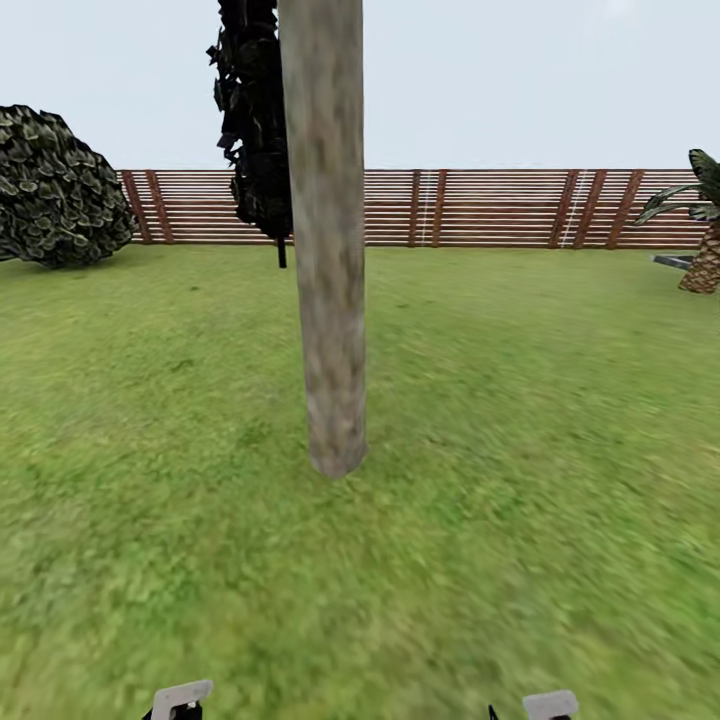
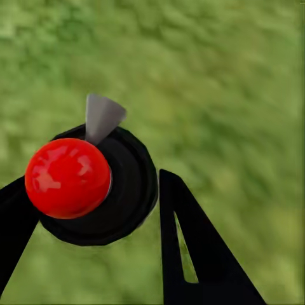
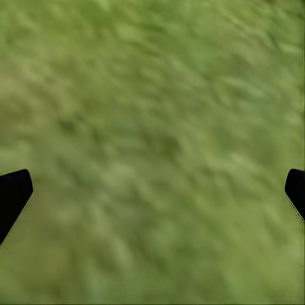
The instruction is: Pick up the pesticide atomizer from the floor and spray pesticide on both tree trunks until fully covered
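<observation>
A thick, smooth grey-brown tree trunk (image 1: 330, 250) is standing upright in the middle of the head view, rising from the wide green grass lawn (image 1: 520, 420) just ahead of the robot, its base slightly flared where it is meeting the turf. Behind it a brown horizontal-slat wooden fence (image 1: 480, 208) is running across the far edge of the garden. A narrow black cypress-like tree (image 1: 255, 120) is showing just behind the trunk, a rounded dark-green mottled bush (image 1: 55, 190) is sitting at the far left, and a short palm with a scaly orange-brown trunk (image 1: 703, 255) is standing at the far right.

In the left wrist view the left end effector (image 2: 95, 210) is pinching the pesticide atomizer — a black round body with a glossy red ball top (image 2: 68, 178) and a grey cone-shaped nozzle (image 2: 100, 117). The atomizer is sitting between the two black fingers (image 2: 190, 248), over blurred grass.

In the right wrist view the right end effector (image 3: 152, 190) is spread wide, its two black fingertips (image 3: 13, 194) showing at opposite edges with nothing but grass between them — well apart from the atomizer.
</observation>
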